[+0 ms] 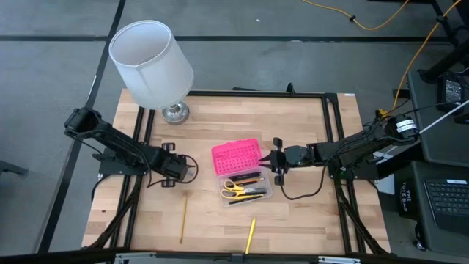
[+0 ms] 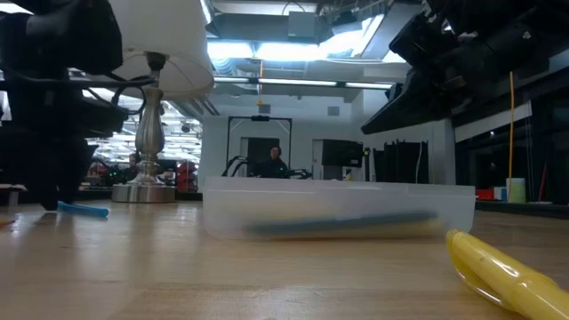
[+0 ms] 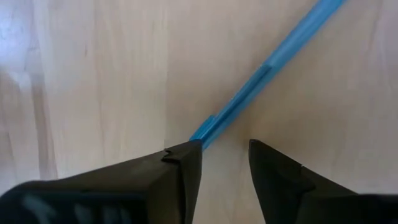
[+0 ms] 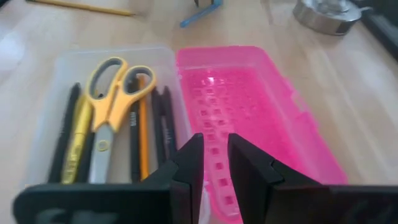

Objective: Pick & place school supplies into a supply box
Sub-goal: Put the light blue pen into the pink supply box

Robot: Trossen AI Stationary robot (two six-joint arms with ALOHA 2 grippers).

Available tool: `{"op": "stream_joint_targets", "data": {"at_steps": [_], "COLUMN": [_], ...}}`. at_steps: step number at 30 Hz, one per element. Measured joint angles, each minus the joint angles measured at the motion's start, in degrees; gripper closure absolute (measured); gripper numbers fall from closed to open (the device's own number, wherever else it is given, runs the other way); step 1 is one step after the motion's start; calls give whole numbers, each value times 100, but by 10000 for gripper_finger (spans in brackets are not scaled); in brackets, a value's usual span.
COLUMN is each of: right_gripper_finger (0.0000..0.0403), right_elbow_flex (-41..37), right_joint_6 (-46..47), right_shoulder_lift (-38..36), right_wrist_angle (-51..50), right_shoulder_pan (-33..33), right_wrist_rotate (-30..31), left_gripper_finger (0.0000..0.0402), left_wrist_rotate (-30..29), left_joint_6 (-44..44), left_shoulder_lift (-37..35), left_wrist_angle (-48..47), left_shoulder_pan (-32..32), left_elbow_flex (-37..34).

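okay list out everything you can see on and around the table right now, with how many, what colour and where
supply box: one, clear base with pink lid open beside it, table centre
scissors: one pair, yellow handles, in the clear base
pens and pencils: several, black, yellow and orange, in the base beside the scissors
blue pen: one, on the wood at the left claw
yellow pencil: one, on the table near the front, left of the box
yellow pen: one, at the front edge
lamp: one, white shade, silver base, back left
table: one, light wood
left claw: open, straddling the blue pen's end
right claw: slightly open, above the box
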Motion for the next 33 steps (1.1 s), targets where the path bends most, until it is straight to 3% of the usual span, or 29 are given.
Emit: {"op": "stream_joint_targets", "data": {"at_steps": [5,24,33], "right_gripper_finger": [325,325,324], "right_elbow_flex": [0,0,0], "right_joint_6": [-38,-167,-167], "right_shoulder_lift": [0,0,0], "right_wrist_angle": [-1,-5,-8], "right_shoulder_pan": [-2,-13,-13], "right_wrist_rotate": [365,361,358], "left_gripper_finger": [285,292,298], "left_wrist_rotate": [12,-57,188], "left_joint_6": [1,326,479], "left_shoulder_lift": [0,28,460], "left_wrist_angle": [4,19,105], "left_shoulder_pan": [170,177,447], "left_elbow_flex": [8,369,362]}}
